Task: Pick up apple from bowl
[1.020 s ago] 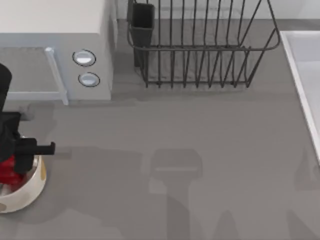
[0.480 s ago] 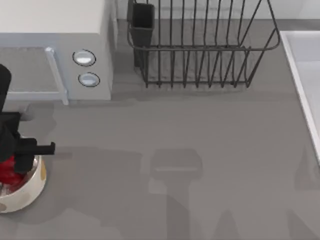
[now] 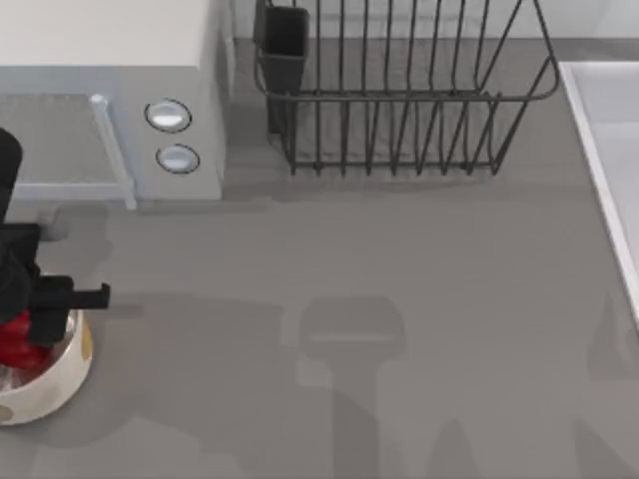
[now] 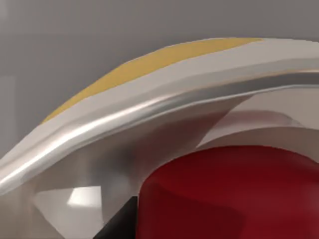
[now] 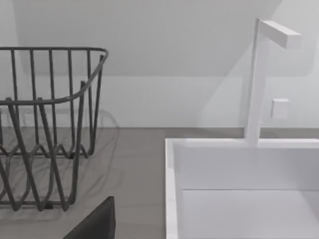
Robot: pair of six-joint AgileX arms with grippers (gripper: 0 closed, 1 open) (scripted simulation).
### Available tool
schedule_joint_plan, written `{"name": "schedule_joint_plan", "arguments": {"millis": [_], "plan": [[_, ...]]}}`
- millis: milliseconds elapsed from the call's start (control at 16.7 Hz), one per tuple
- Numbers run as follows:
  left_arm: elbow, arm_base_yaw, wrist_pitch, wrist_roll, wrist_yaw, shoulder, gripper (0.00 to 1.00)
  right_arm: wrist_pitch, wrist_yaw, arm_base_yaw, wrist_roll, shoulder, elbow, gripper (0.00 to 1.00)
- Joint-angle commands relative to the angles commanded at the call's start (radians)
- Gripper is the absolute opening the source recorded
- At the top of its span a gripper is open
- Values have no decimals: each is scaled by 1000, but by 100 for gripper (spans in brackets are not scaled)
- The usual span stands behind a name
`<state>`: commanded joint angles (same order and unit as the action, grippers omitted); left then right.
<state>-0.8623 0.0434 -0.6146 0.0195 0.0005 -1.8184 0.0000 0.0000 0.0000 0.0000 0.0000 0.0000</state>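
Observation:
The bright-red apple (image 3: 14, 341) lies in the cream bowl (image 3: 62, 381), which has a yellow-orange spot on its wall, at the table's left edge. My left gripper (image 3: 24, 327) reaches down into the bowl and is shut on the apple. In the left wrist view the apple (image 4: 234, 194) is very close, with a dark fingertip (image 4: 119, 226) against its side and the bowl's rim (image 4: 149, 107) arching over it. My right arm is parked off to the right; a dark part of my right gripper (image 5: 95, 223) shows in the right wrist view.
A grey microwave (image 3: 110, 90) with two knobs stands just behind the bowl. A dark wire dish rack (image 3: 399, 90) sits at the back middle. A white sink (image 3: 609, 150) with a tap (image 5: 256, 79) lines the right side. Bare grey counter spans the middle.
Almost nothing has moved. The left arm holds its place over the bowl, and slightly less of the apple's red shows beside it than a second ago.

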Motion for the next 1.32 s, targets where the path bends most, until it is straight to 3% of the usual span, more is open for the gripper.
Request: {"name": "schedule_joint_plan", "arguments": {"millis": [420, 480, 720, 900, 1320], "plan": [[0, 0, 0, 0, 0, 0, 0, 0, 0, 0, 0, 0, 0, 100], [-26, -10, -74, 6, 6, 135, 0, 0, 0, 0, 0, 0, 0, 100], [-92, -10, -143, 8, 6, 128, 0, 0, 0, 0, 0, 0, 0, 100], [-249, -8, -306, 12, 6, 123, 0, 0, 0, 0, 0, 0, 0, 100], [-802, 0, -889, 18, 5, 142, 0, 0, 0, 0, 0, 0, 0, 100]]}}
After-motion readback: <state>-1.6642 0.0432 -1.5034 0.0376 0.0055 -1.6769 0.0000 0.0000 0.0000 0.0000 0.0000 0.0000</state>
